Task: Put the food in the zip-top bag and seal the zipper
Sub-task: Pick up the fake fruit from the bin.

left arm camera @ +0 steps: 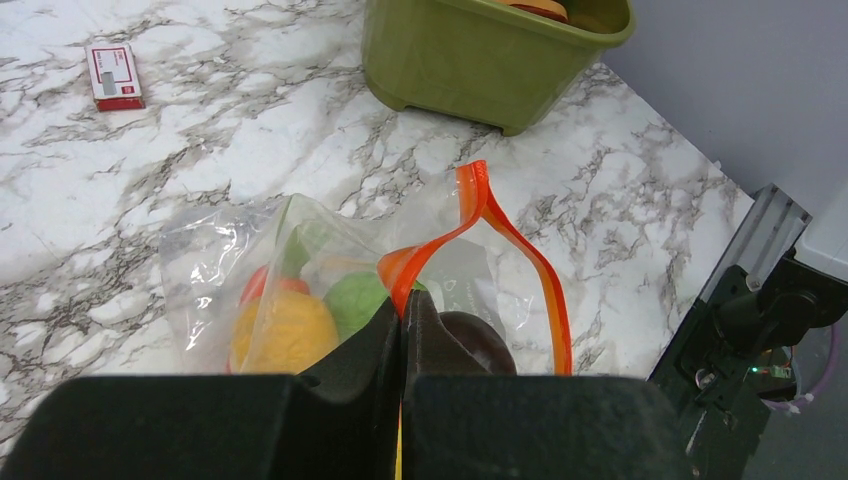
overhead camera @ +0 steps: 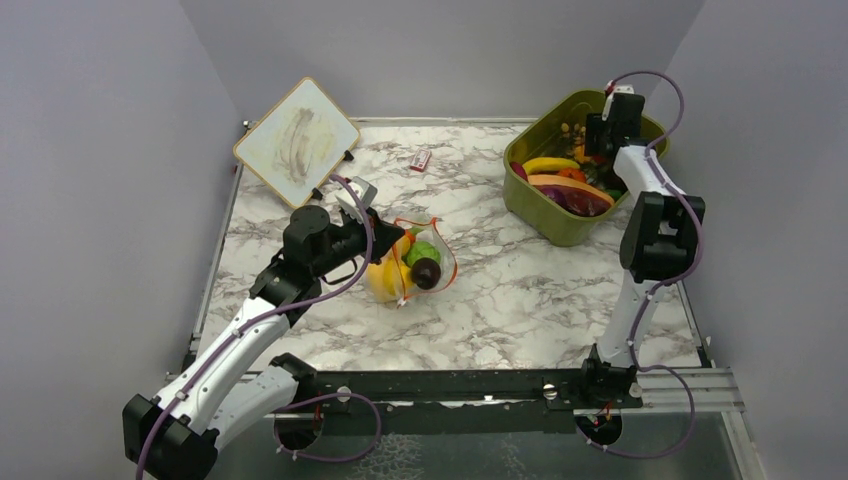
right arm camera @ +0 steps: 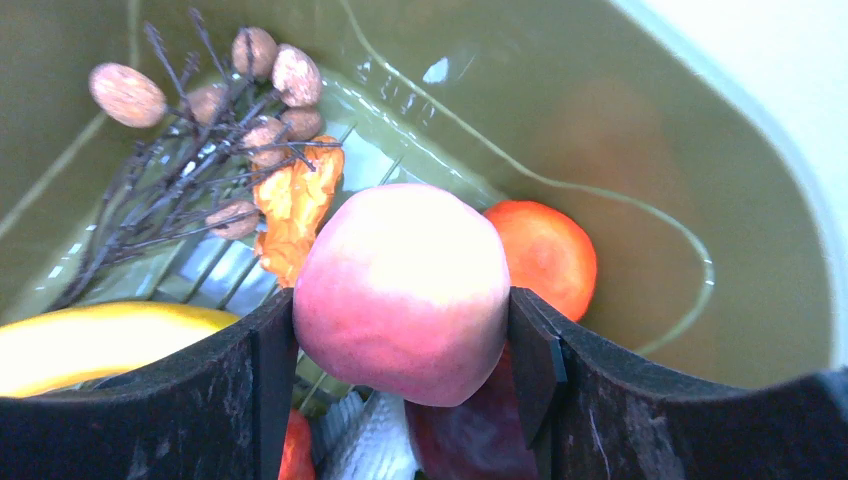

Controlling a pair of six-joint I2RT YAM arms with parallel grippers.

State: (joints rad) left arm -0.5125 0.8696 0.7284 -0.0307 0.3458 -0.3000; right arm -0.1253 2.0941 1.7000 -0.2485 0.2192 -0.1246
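The marble table (overhead camera: 520,290) fills the top view, with the tub (overhead camera: 560,228) at its upper right. The bag (left arm camera: 215,250) lies centre-left and holds yellow, green and dark purple food (left arm camera: 285,330). My left gripper (left arm camera: 403,330) is pinched tight on the zipper (left arm camera: 520,250), whose strip stands up in a loop. Inside the tub, my right gripper (right arm camera: 402,330) clamps a pink peach (right arm camera: 400,270), with a finger touching each side.

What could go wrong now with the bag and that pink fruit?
The left hand pinches only the thin zipper, so the floppy bag could slip free or sag shut. The right hand squeezes the round pink fruit by its sides in the green tub; it might pop out when lifted.
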